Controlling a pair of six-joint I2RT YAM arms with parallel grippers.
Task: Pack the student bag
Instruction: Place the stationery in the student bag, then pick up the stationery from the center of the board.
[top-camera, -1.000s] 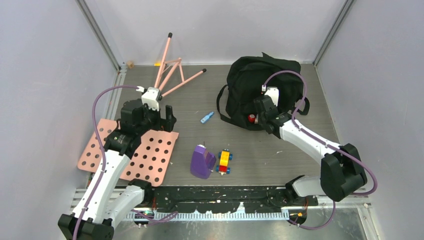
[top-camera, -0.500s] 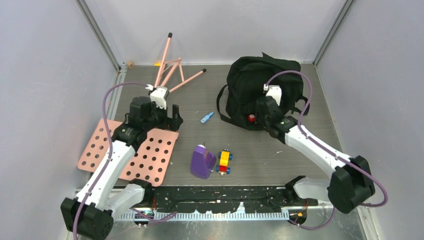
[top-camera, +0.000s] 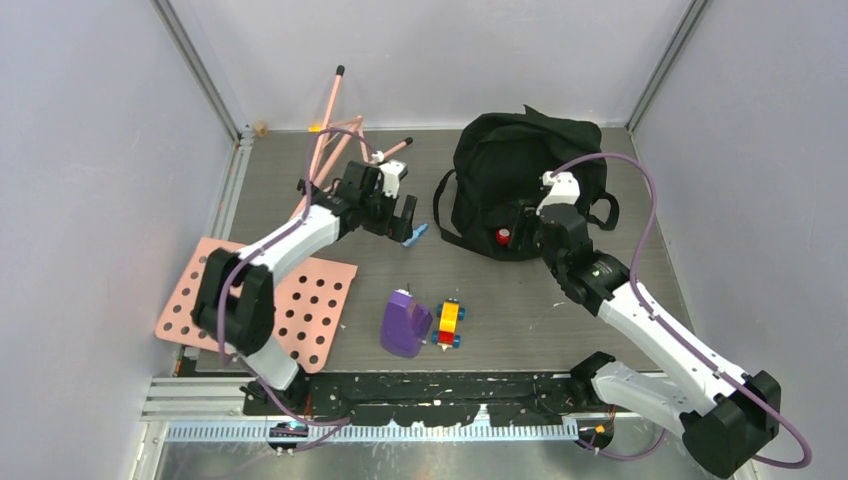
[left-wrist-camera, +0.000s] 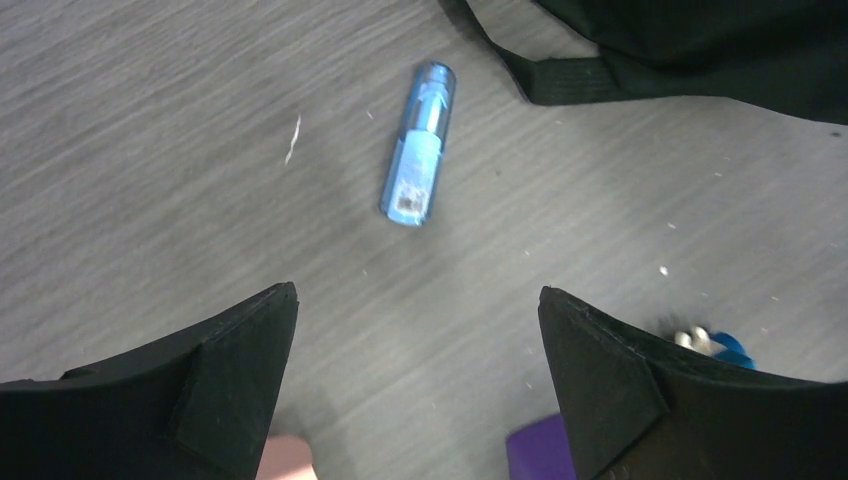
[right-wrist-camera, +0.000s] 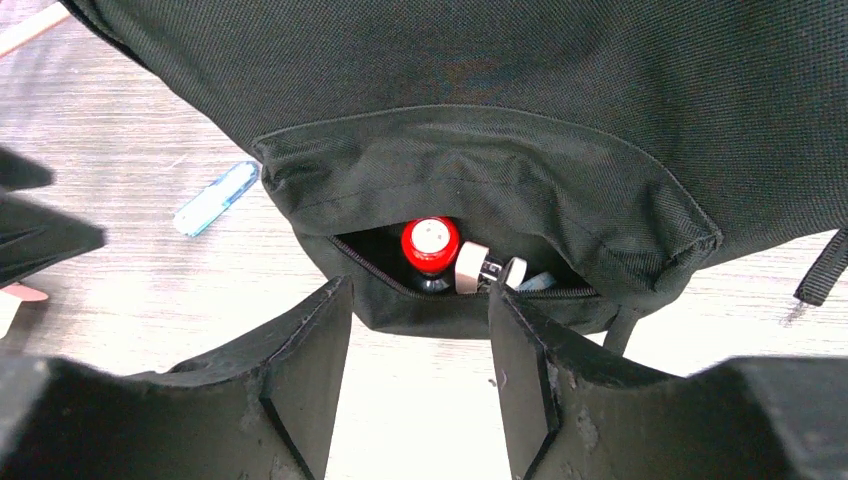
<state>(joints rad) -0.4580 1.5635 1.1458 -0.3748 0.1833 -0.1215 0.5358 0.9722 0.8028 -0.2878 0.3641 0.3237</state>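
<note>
The black student bag lies at the back right, its front pocket open toward me. Inside the pocket show a red-capped item and a white-capped one. My right gripper is open and empty, just in front of the pocket opening, apart from it. My left gripper is open and empty, hovering above the table just short of a small blue pen-like tube, which also shows in the top view left of the bag's strap.
A purple bottle-like container and a coloured toy-brick car sit at the front middle. A pink perforated board lies front left. A pink rod frame leans at the back left wall.
My left arm has swung right and down, from over the pink board to above the blue tube. My right gripper has drawn back a little from the bag pocket.
</note>
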